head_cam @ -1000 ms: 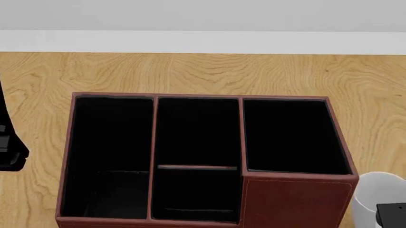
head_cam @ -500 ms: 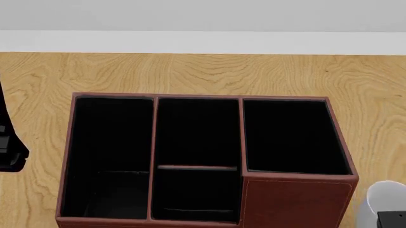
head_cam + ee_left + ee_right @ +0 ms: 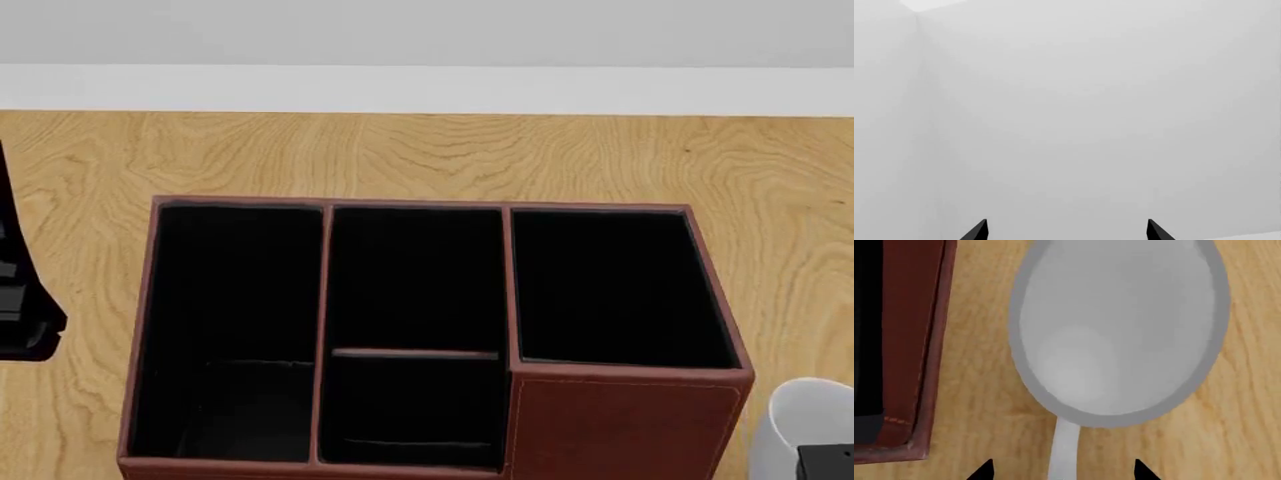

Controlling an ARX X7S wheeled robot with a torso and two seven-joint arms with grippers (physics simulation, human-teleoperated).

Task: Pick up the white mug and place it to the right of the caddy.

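The white mug (image 3: 805, 418) stands upright on the wooden table, just right of the caddy's front right corner. The caddy (image 3: 621, 425) is a reddish-brown box with black compartments. In the right wrist view the white mug (image 3: 1121, 330) is seen from above, empty, beside the caddy (image 3: 917, 340). Its handle (image 3: 1066, 450) points toward my right gripper (image 3: 1063, 471). That gripper is open, its two black tips set wide on either side of the handle without touching it. My left gripper (image 3: 1066, 231) is open too, facing a blank white wall with nothing between its tips.
The wooden table (image 3: 400, 150) runs back to a white wall. A black part of my left arm (image 3: 20, 320) shows at the left edge, beside the caddy. A black part of my right gripper (image 3: 827, 465) overlaps the mug at the bottom right corner.
In the head view the mug and the right gripper's black part have sunk a little and shifted slightly right. The caddy and the left arm have stayed put.
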